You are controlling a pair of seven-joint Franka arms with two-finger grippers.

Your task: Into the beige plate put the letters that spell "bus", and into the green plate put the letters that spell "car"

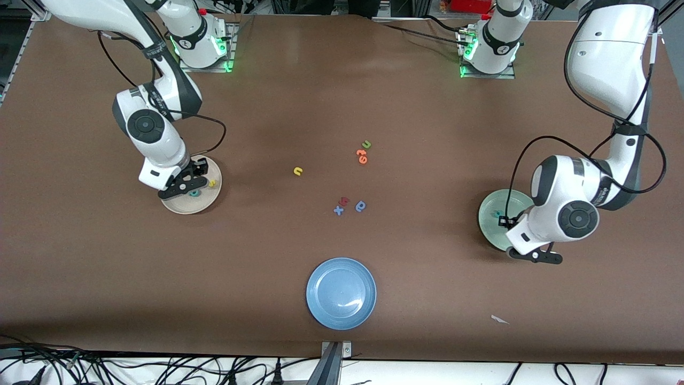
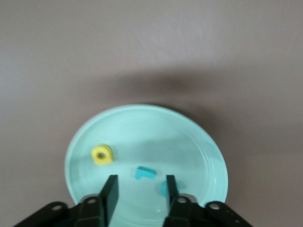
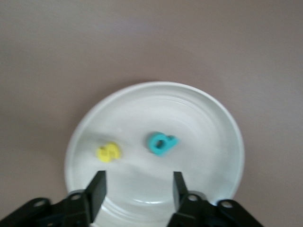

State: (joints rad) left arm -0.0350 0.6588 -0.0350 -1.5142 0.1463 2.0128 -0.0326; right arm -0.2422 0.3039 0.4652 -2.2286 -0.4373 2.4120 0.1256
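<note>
Letters for "bus": teal b (image 3: 161, 143) and yellow s (image 3: 109, 152) lie loose in the beige plate (image 3: 222, 123), apart from each other; yellow u (image 1: 298, 171) sits on the bare table mid-way between the plates, so this word looks one short.
Letters for "car": yellow a (image 2: 102, 154), teal r (image 2: 144, 173) and part of a teal c (image 2: 164, 189) lie in the green plate (image 2: 208, 146); set looks complete.
Right gripper (image 3: 136, 182): over the beige plate, fingers parted, nothing between them; reads as a drop just made.
Left gripper (image 2: 139, 185): over the green plate, fingers parted and empty, the r showing between them.
Distractors: green u (image 1: 366, 144), orange letters (image 1: 362, 156), blue round letter (image 1: 361, 206) and blue plate (image 1: 341, 293) are non-targets.
Next, likely: right arm fetches the yellow u.
</note>
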